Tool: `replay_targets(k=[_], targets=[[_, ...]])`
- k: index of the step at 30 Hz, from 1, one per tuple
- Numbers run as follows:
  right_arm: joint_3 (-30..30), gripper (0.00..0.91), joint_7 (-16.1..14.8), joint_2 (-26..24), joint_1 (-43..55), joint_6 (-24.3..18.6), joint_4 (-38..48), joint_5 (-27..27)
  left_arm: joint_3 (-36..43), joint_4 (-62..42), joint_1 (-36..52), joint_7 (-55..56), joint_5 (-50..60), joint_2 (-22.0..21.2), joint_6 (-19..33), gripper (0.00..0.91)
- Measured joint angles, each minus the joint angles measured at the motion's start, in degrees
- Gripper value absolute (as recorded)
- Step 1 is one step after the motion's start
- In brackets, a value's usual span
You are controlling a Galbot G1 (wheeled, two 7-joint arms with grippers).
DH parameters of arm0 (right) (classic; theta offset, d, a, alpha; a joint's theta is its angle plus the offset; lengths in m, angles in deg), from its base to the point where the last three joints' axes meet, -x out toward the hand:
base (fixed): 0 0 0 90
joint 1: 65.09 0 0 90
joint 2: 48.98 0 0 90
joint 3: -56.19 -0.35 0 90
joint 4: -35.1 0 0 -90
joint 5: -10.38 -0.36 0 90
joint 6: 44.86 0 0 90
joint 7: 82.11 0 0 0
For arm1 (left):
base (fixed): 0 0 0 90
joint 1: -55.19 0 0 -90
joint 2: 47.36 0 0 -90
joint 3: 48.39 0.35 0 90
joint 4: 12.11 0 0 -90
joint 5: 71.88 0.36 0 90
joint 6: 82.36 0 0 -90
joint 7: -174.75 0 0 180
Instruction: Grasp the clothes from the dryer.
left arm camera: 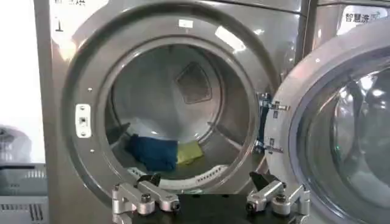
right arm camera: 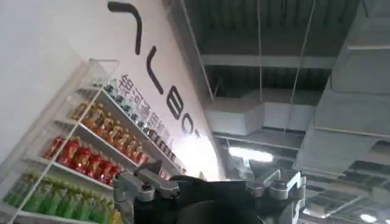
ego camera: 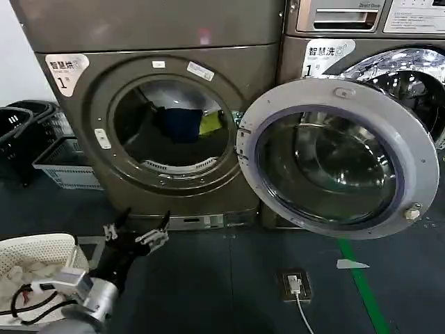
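The dryer (ego camera: pixel 83 139) stands with its round door (ego camera: pixel 341 90) swung open to the right. Inside the drum lie the clothes: a dark blue piece (ego camera: pixel 179 124) with a yellow-green piece (ego camera: pixel 211 123) beside it. The left wrist view looks into the drum at the blue piece (left arm camera: pixel 152 152) and the yellow-green one (left arm camera: pixel 189 151). My left gripper (ego camera: pixel 137 226) hangs low in front of the dryer, below the opening and apart from the clothes; it is open (left arm camera: pixel 206 181) and holds nothing. My right gripper (right arm camera: pixel 213 176) points up toward the ceiling, open and holding nothing.
A white basket (ego camera: pixel 42 243) holding pale laundry sits by my left arm. Dark baskets (ego camera: pixel 21 129) and a grey crate (ego camera: pixel 66 163) stand left of the dryer. A second machine (ego camera: pixel 410 76) is behind the open door. A floor socket (ego camera: pixel 295 284) and green line (ego camera: pixel 361 285) mark the floor.
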State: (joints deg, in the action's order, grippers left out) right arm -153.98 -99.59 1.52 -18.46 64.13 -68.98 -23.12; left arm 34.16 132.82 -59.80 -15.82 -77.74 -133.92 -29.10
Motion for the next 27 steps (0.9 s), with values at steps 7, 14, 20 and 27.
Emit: replay_targets(k=[7,14,20,27], targets=[[-0.4,0.907,-0.2,0.4,-0.5,-0.9,-0.1,-0.6,0.1,0.2,0.0,-0.3,0.8,0.0,0.7,0.907],[-0.9,0.907,-0.2,0.4,-1.0,-1.5,0.5,-0.2,0.0,0.4,0.0,-0.3,1.2,0.2,0.9,0.907],[-1.4,0.907,0.0,0.5,-1.4,-1.6,0.6,-0.3,0.2,0.4,0.0,-0.6,1.5,0.3,1.2,0.907],[-1.5,0.907,0.6,0.5,-1.7,-1.8,0.5,-1.9,0.3,0.6,-0.1,-0.7,1.5,0.6,1.2,0.907]])
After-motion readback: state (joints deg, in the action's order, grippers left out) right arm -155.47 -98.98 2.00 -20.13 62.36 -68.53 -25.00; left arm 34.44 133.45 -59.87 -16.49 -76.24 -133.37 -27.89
